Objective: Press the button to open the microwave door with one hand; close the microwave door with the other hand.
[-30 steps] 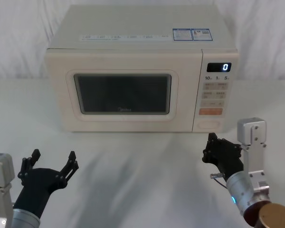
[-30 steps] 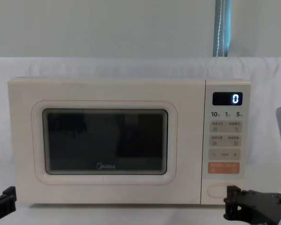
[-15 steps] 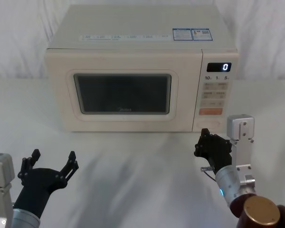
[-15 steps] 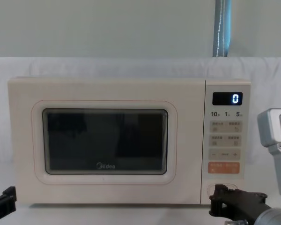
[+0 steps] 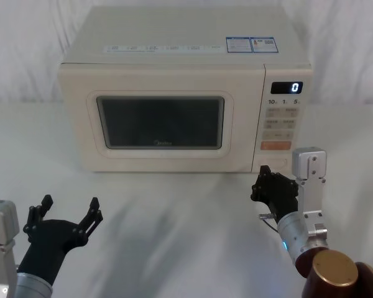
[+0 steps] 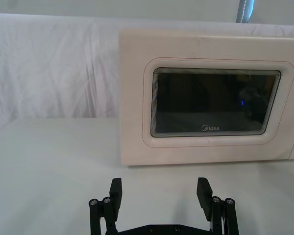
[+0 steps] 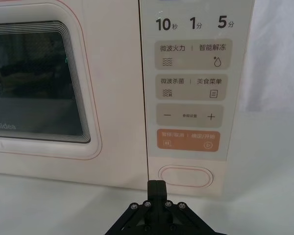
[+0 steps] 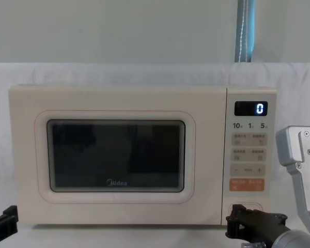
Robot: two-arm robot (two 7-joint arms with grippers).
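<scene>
The right claw (image 5: 264, 184) has its black fingers pressed together into a single tip, and it sits low at the front right corner of the microwave, just before the control panel (image 5: 280, 127). In the right wrist view the joined fingertips (image 7: 156, 186) point at the button (image 7: 185, 176), the cream oval at the bottom of the panel, a little to one side of its middle; whether they touch it cannot be told. In the chest view the claw (image 8: 236, 221) covers the lower edge of the button, so the claw itself is what stands before it. Just above the button lies the orange key (image 7: 188, 140), then the rows of pale keys, and at the top the dark display (image 8: 250, 108) reading 0.

The microwave door (image 5: 160, 122) is shut, flush with the cream body, its dark window facing forward with the small logo under the glass. Nothing stands between it and the front of the worktop (image 5: 174, 223), which is covered in white cloth.

The left claw (image 5: 67, 213) hangs low at the near left, well apart from the microwave, its fingers spread wide and pinching nothing; in the left wrist view the two finger pads (image 6: 116, 188) frame bare cloth short of the door (image 6: 213, 105).
</scene>
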